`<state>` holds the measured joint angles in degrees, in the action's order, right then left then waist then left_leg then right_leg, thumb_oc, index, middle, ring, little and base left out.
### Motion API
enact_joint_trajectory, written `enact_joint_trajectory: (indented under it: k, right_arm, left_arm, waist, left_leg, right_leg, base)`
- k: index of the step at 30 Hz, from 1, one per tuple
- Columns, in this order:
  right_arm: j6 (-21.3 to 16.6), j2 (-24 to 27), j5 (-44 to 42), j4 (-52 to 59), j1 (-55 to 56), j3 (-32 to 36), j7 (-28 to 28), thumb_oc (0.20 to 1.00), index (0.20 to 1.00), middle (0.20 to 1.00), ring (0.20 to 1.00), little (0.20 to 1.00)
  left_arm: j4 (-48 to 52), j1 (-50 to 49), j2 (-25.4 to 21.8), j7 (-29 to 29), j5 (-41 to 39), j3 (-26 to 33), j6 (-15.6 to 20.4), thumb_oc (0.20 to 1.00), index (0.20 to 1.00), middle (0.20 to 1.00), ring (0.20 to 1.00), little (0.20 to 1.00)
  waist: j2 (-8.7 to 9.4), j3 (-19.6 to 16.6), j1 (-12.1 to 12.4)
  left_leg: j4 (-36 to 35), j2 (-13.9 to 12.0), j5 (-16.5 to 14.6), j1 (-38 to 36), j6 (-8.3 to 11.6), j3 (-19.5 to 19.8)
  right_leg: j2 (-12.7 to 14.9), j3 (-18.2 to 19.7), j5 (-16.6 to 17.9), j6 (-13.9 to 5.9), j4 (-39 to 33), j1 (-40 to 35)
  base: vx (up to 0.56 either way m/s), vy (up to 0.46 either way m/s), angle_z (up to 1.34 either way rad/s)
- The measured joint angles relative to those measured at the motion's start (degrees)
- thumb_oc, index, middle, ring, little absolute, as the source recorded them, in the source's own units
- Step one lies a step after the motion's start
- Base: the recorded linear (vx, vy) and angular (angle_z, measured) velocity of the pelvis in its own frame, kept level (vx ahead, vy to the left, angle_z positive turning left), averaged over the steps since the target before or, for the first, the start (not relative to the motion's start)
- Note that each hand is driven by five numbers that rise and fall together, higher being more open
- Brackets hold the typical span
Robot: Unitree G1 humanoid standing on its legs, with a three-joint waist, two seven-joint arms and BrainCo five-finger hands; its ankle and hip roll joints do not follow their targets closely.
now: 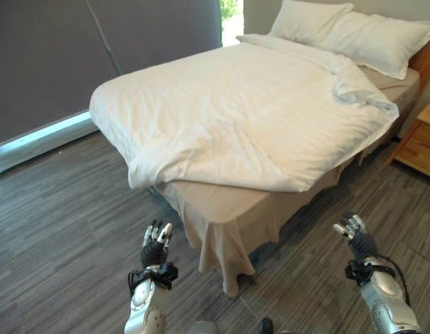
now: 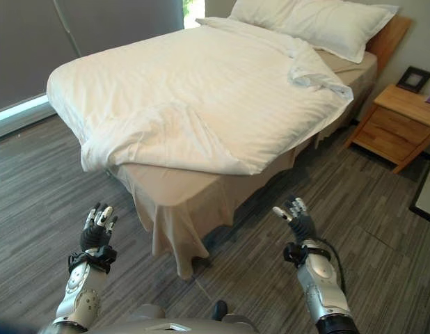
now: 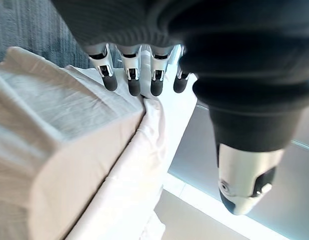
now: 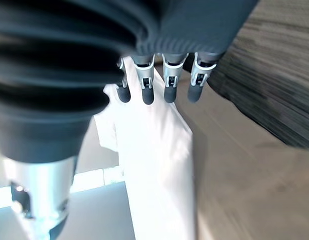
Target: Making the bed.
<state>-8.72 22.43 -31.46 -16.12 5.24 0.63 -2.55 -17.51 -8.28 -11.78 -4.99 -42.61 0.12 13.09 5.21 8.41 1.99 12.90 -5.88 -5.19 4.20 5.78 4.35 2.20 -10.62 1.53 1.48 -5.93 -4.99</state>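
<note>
The duvet [image 1: 250, 111] lies skewed ahead of both hands — its folded-back foot corner [image 1: 201, 156] sits nearer the left hand [image 1: 156, 247] than the right hand [image 1: 354, 233]; fingers relaxed, empty.

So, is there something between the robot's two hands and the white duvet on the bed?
Nothing visible stands in the way. The left hand and right hand, both open and empty, hover over bare grey wood-pattern floor, short of the bed's foot corner, where the rumpled white duvet leaves the beige bed skirt uncovered.
</note>
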Motion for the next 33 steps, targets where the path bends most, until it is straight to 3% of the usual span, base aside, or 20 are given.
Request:
enact_joint_trajectory:
  k: [1,2,5,11,14,18,28,30,33]
  right_arm:
    - [0.0,0.3,0.0,0.0,-0.2,0.5,-0.1,1.000,1.000,1.000,1.000,1.000]
    - [-0.1,1.0,0.1,0.0,-1.0,0.4,-0.2,1.000,1.000,1.000,1.000,1.000]
    - [-0.1,1.1,1.1,0.1,-1.4,0.0,-0.6,1.000,1.000,1.000,1.000,1.000]
    - [0.0,1.6,2.4,-0.1,-0.6,0.6,-0.7,1.000,1.000,1.000,1.000,1.000]
    - [0.0,0.4,2.5,0.0,-1.6,-0.1,-0.4,1.000,1.000,1.000,1.000,1.000]
    - [0.0,-2.5,2.3,0.0,-1.5,-1.2,0.7,1.000,1.000,1.000,1.000,1.000]
    - [0.8,-3.4,2.3,0.0,3.7,-1.3,1.7,1.000,1.000,1.000,1.000,1.000]
    - [0.9,-3.4,2.3,-0.2,4.0,-1.3,2.2,1.000,1.000,1.000,1.000,1.000]
    - [1.0,-3.0,2.2,-0.7,3.7,-1.6,3.2,1.000,1.000,1.000,1.000,1.000]
  left_arm:
    - [0.0,0.2,0.2,0.1,0.0,-0.1,0.0,1.000,1.000,1.000,1.000,1.000]
    - [-0.3,-0.1,0.2,0.3,0.0,-0.7,0.0,1.000,1.000,1.000,1.000,1.000]
    - [-0.1,-0.4,0.1,0.5,0.1,-1.1,0.0,1.000,1.000,1.000,1.000,1.000]
    - [1.8,0.3,-0.2,1.7,0.4,-1.7,-0.7,1.000,1.000,1.000,1.000,1.000]
    - [1.8,0.7,-2.1,1.6,0.6,-1.7,-1.2,1.000,1.000,1.000,1.000,1.000]
    - [1.8,0.2,-2.5,1.3,0.6,-0.3,-1.2,1.000,1.000,1.000,1.000,1.000]
    - [1.9,-1.0,-2.7,1.2,1.5,0.2,-1.4,1.000,1.000,1.000,1.000,1.000]
    - [1.9,-0.4,-4.4,1.1,5.1,0.2,-2.1,1.000,1.000,1.000,1.000,1.000]
    - [2.3,4.6,-15.8,-1.0,14.0,1.3,-3.4,1.000,1.000,1.000,1.000,1.000]
  waist:
    - [-0.35,0.4,-0.4]
    - [-1.52,0.8,0.0]
    - [-2.95,1.1,-0.1]
    - [-3.04,1.0,-0.7]
    - [-1.32,1.2,-0.1]
    - [-0.59,0.8,0.5]
    - [-1.66,-1.4,-0.3]
    - [-1.85,-1.8,-0.5]
    - [-1.58,-2.2,-0.2]
  left_leg:
    - [-4.8,-1.0,1.5,-0.4,0.59,-0.7]
    - [-14.8,-1.5,4.7,-0.4,1.48,-1.7]
    - [-14.5,-0.9,7.2,-0.4,1.23,-2.0]
    - [-18.6,-0.2,7.4,-8.5,0.28,-2.3]
    - [-18.4,1.5,6.2,-8.6,-1.60,-2.3]
    - [-18.6,3.8,5.7,-8.5,-3.21,-2.8]
    - [-18.6,5.1,5.7,-8.5,-4.53,-3.7]
    - [-18.6,5.0,5.7,-8.9,-4.57,-3.9]
    - [-18.6,4.2,5.6,-9.0,-4.31,-5.0]
  right_leg:
    - [-0.5,-0.5,-0.1,-0.16,0.2,-0.1]
    - [-1.8,0.1,-0.4,-0.62,0.2,-0.3]
    - [-4.0,0.7,-1.0,0.05,0.2,-0.9]
    - [-5.2,2.1,-1.7,0.71,0.3,-2.7]
    - [-3.4,2.1,-1.7,-0.58,0.2,-2.5]
    - [-1.0,2.9,-1.6,-2.88,0.2,-2.2]
    - [0.4,3.5,-1.4,-3.88,0.2,-2.0]
    - [0.2,3.8,-1.3,-3.85,0.1,-2.2]
    - [-0.6,4.7,-1.3,-3.77,0.0,-1.8]
  base:
    - [0.20,0.065,0.05]
    - [0.09,0.059,-0.14]
    - [0.19,0.106,-0.31]
    - [0.11,0.095,-0.09]
    - [0.06,0.103,0.05]
    - [0.04,0.048,-0.03]
    - [0.04,0.014,-0.04]
    - [0.02,0.014,-0.10]
    - [0.01,0.029,-0.15]
